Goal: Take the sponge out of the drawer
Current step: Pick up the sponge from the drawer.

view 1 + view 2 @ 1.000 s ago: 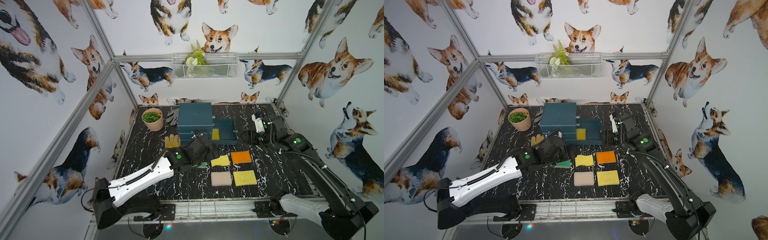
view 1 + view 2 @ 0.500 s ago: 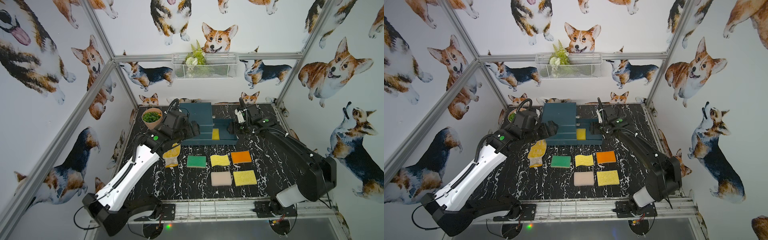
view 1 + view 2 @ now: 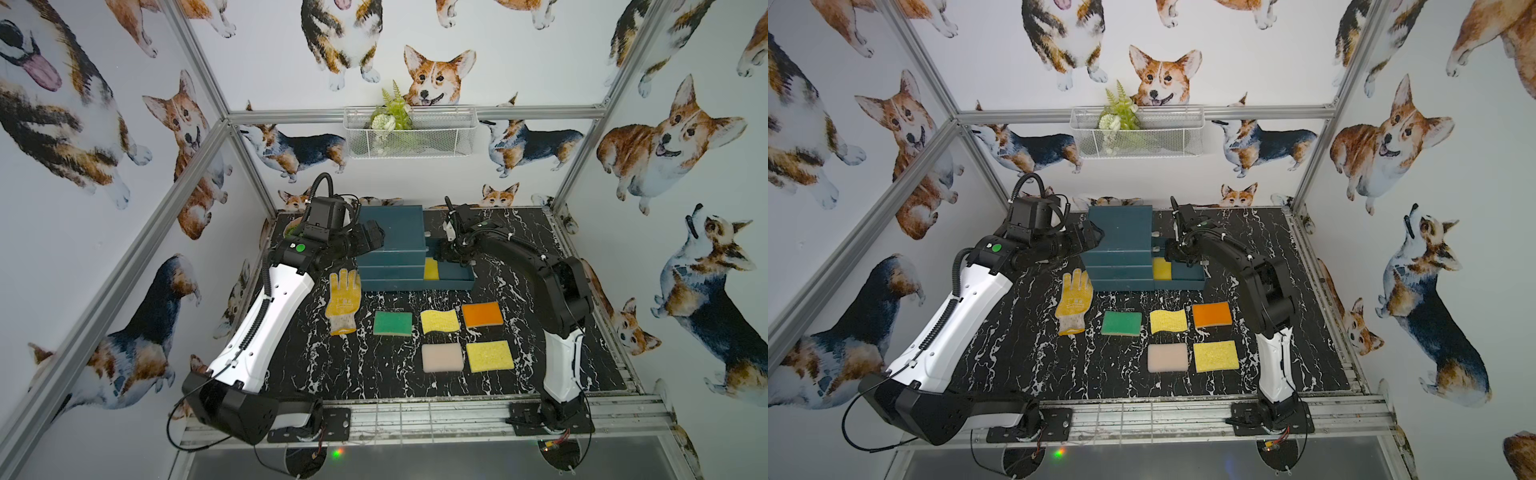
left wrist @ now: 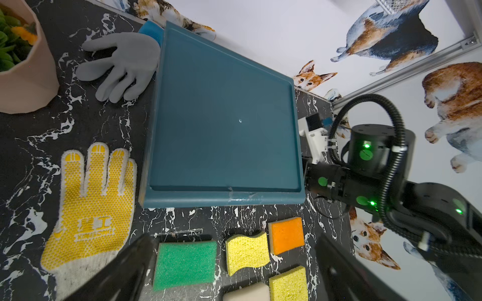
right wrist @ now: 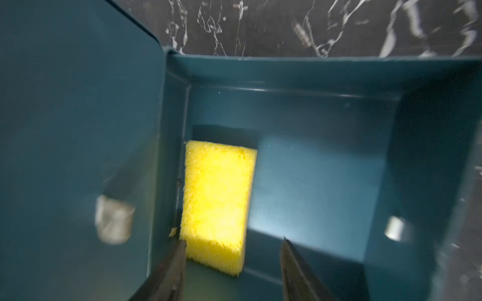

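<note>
Once distant, end effector (image 5: 233, 241) at sponge (image 5: 216, 198)

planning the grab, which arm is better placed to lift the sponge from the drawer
Right: the right gripper hangs open over the drawer, by the yellow sponge. The left gripper is at the cabinet's other side.
</note>
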Motion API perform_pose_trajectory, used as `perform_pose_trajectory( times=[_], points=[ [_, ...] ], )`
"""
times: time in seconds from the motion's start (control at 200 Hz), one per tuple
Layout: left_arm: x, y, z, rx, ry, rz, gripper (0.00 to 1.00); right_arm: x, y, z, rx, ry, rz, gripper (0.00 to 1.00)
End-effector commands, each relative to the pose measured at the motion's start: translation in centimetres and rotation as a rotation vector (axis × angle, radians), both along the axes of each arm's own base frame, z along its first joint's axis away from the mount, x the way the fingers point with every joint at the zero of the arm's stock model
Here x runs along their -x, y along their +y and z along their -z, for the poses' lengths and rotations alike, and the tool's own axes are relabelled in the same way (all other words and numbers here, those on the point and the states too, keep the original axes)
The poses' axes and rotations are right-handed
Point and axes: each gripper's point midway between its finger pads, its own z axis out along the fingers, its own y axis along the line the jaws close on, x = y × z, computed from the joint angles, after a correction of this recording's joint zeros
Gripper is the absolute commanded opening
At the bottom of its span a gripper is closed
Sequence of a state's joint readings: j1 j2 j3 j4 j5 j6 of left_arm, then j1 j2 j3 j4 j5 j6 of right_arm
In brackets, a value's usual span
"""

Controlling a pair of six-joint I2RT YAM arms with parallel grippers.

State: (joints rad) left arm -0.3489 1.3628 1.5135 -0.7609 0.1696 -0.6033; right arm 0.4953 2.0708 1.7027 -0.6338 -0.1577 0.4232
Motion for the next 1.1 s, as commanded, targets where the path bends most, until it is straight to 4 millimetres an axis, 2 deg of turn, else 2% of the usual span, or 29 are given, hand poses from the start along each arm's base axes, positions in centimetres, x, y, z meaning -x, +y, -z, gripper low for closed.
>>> perform_pose_trajectory(
  times=[0.0,0.35,0.651,0.751,0.816,0.891,0.976,1.096],
  points=[
    [-0.5,0.2,-0.4,0.019,-0.012,0.029,1.00,-0.2,0.6,1.5,-0.020,0.056,0.016,0.59],
    [-1.2,1.0,0.3,0.027,0.008,0.021,1.00,-0.5,0.5,5.2,0.018,0.119,0.052,0.59],
    [-1.0,1.2,0.5,0.026,0.015,0.019,1.00,0.3,-0.2,7.3,0.070,0.152,0.076,0.50],
    [-0.8,1.3,0.4,0.026,0.016,0.020,1.00,0.4,0.0,7.4,0.070,0.151,0.081,0.39],
    [-0.7,1.4,0.4,0.023,0.017,0.020,1.00,0.5,0.2,7.3,0.070,0.150,0.078,0.25],
    [-0.6,1.4,0.5,0.024,0.019,0.021,1.00,0.6,0.3,7.3,0.067,0.153,0.075,0.13],
    [-0.4,1.4,0.6,0.025,0.019,0.022,1.00,0.4,0.2,6.3,0.061,0.131,0.077,0.01],
    [-0.2,1.5,0.4,0.027,0.013,0.027,1.00,-0.5,-0.1,3.4,0.060,0.044,0.085,0.00]
  ],
)
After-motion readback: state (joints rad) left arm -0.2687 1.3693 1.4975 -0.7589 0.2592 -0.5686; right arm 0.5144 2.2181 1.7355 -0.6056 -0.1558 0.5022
